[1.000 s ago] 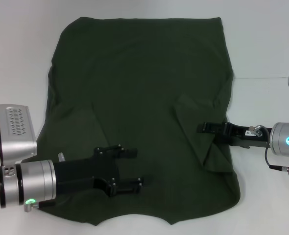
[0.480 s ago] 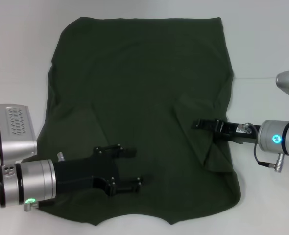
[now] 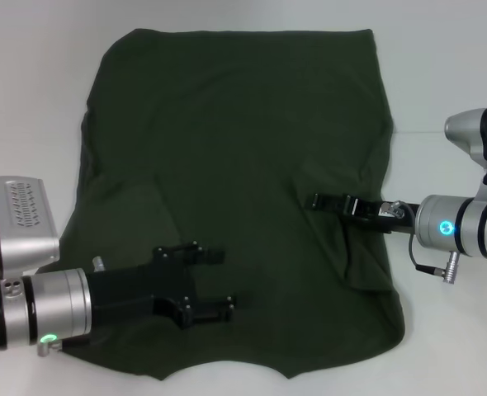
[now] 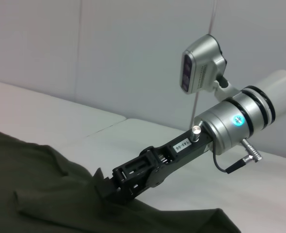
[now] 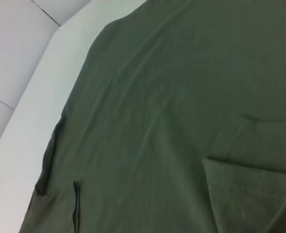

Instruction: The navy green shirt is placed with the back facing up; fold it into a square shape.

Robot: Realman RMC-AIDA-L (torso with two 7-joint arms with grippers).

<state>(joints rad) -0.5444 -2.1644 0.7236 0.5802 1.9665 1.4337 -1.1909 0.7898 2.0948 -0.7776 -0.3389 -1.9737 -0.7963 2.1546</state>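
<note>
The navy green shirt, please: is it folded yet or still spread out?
Mostly spread: the navy green shirt lies flat, with only both sleeves folded inward.

The table is flat and white, and it fills the head view from edge to edge. A thin dark line runs across its top on the right side (it looks like a seam where 2 pieces meet). Behind the table, the left wrist view shows a plain pale grey wall with 2 thin lines going up and down, under soft, even light.
</note>
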